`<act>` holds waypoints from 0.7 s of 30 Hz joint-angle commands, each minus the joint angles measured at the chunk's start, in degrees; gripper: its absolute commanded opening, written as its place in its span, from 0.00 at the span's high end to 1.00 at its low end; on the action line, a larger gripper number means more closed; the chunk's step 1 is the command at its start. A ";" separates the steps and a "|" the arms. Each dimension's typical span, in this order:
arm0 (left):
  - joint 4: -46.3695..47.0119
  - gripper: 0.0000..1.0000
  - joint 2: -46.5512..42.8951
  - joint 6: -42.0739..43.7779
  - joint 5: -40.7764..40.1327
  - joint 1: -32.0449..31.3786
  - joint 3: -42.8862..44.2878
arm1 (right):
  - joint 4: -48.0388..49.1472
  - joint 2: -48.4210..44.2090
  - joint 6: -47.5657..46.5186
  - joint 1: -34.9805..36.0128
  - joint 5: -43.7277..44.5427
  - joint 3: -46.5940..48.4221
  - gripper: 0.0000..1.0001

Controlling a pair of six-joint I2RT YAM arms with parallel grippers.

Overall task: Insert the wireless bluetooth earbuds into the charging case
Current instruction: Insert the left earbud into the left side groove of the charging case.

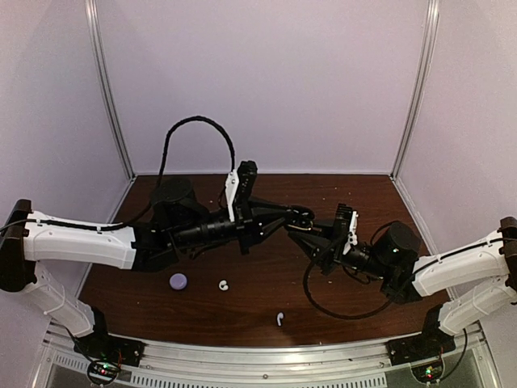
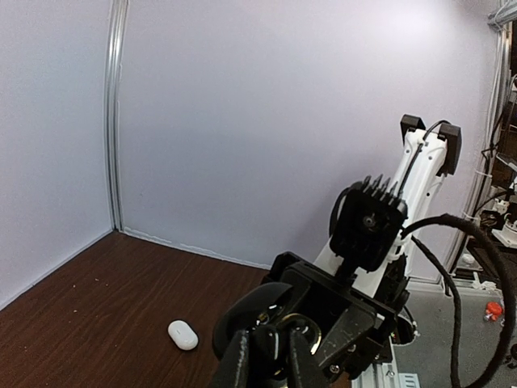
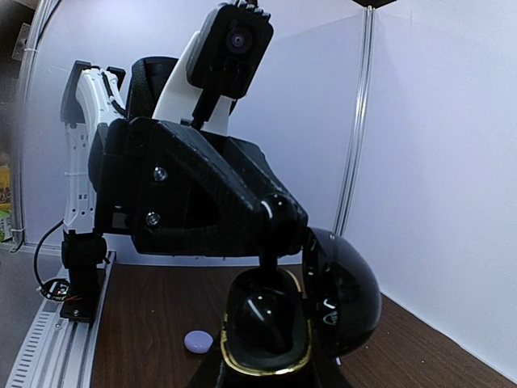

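The task looks partway at best. The glossy black charging case with a gold rim [image 3: 266, 327] is held up off the dark wooden bench [image 1: 363, 194] with its lid swung open, clamped in the jaws of the right gripper [image 1: 313, 239]. The left gripper [image 1: 297, 220] reaches in level from the left, its tips at the mouth of the cavity. The left jaws stand narrowed almost together, but I cannot tell whether they pinch a bud or nothing. The cavity shows only dark gloss, so no seated bud can be confirmed. Two buds and a case lie out on the bench, all on the near side of the black case and well apart from it: a curled white earbud [image 1: 224, 284], a white stemmed earbud [image 1: 279, 318] and a pale lavender round case [image 1: 178, 281]. A white pebble-shaped case [image 2: 182, 335] also lies apart from the black case. No brand or label is legible, and tiny pale marks on the black case's lid are too small to read.
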 commanded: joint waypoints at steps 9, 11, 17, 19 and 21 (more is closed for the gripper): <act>1.42 0.88 0.48 -1.59 -1.81 -0.32 0.94 | 5.23 -2.87 -0.71 0.36 -0.25 -0.11 1.00; 0.76 0.88 0.62 -1.54 -2.18 -0.32 1.26 | 5.22 -2.87 -0.72 0.36 -0.54 -0.10 1.00; -1.61 0.78 1.37 -0.91 -1.12 -0.28 2.18 | 4.24 -2.87 -0.94 0.40 -0.82 0.44 1.00; -2.38 0.77 1.42 -0.41 -0.68 -0.32 2.48 | 4.05 -2.79 -0.98 0.38 -0.64 0.51 1.00; -3.03 0.74 1.27 -0.26 -0.47 -0.32 2.68 | 4.22 -2.83 -0.90 0.36 -0.48 0.38 1.00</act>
